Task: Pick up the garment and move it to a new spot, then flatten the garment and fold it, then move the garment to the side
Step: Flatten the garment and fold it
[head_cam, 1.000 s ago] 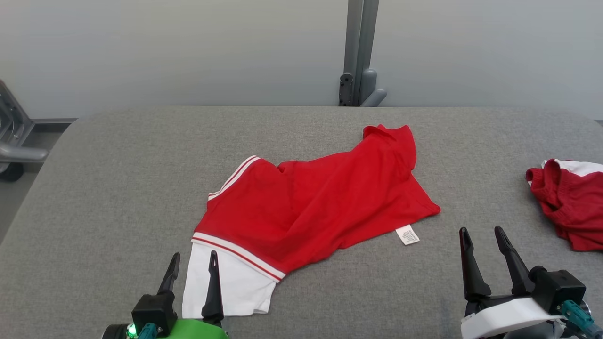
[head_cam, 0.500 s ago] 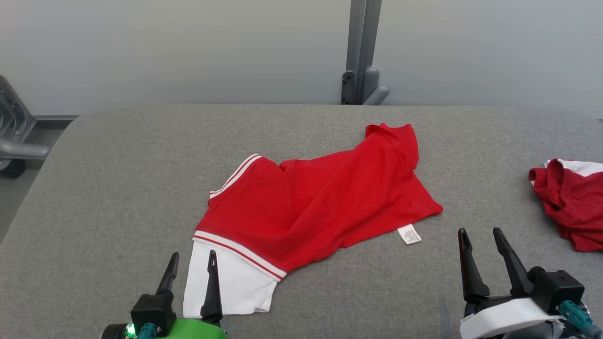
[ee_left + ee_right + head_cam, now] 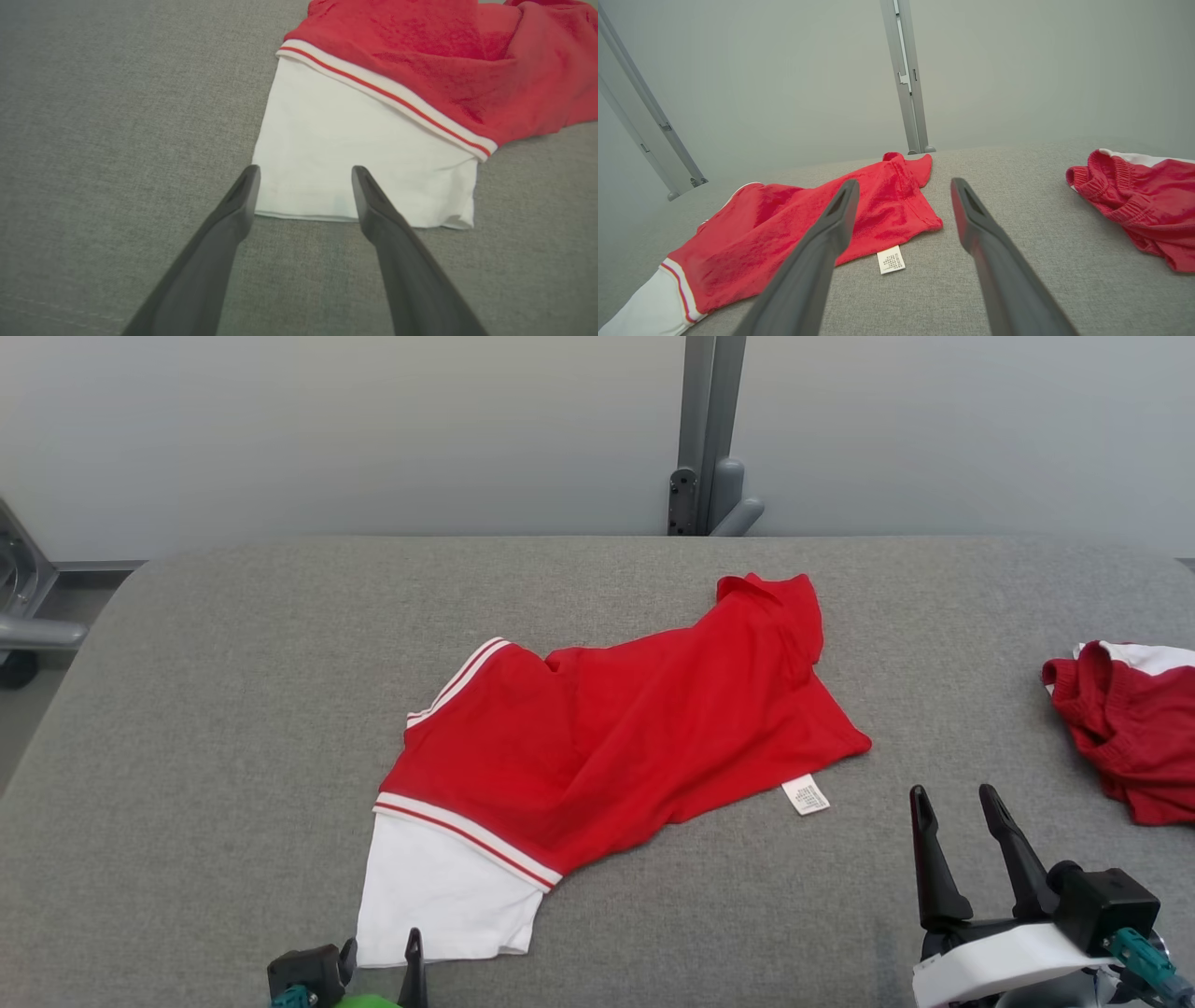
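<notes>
The red shirt (image 3: pixel 616 747) lies rumpled just ahead of the left gripper (image 3: pixel 378 947), jaws apart before its white sleeve (image 3: pixel 355 154) (contact unclear). The right gripper (image 3: pixel 953 793), likewise spread and empty, sits short of the label (image 3: pixel 806 795). Flattening, folding and setting aside look undone.

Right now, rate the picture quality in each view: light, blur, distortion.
Head view: soft, even light, no glare, garment sharp. Left wrist view: left hand slightly soft near the lens. Right wrist view: wide angle tilts the wall posts apart; care label print unreadable.
</notes>
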